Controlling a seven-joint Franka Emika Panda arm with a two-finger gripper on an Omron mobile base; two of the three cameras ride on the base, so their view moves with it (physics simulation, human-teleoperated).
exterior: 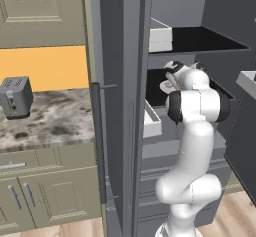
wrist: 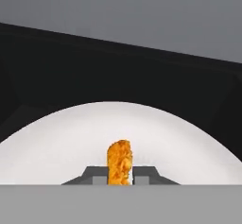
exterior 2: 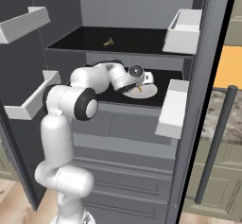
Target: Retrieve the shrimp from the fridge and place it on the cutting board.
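The fridge (exterior 2: 123,138) stands open, and my arm reaches onto its dark middle shelf. There the small golden-orange shrimp (wrist: 119,161) stands upright over a round white plate (wrist: 56,152). My gripper (wrist: 119,178) is at the plate, one dark fingertip pressed to each side of the shrimp. In the right base view the hand (exterior 2: 134,79) hovers over the plate (exterior 2: 150,91), with an orange speck of shrimp (exterior 2: 140,89) below it. The cutting board is out of view.
White bins hang on the open doors (exterior 2: 184,31) (exterior 2: 172,107) (exterior 2: 26,22). A small yellowish item (exterior 2: 108,42) lies on the upper shelf. Left of the fridge door's black bar handle (exterior: 97,141), a toaster (exterior: 16,97) sits on a marble counter (exterior: 50,126).
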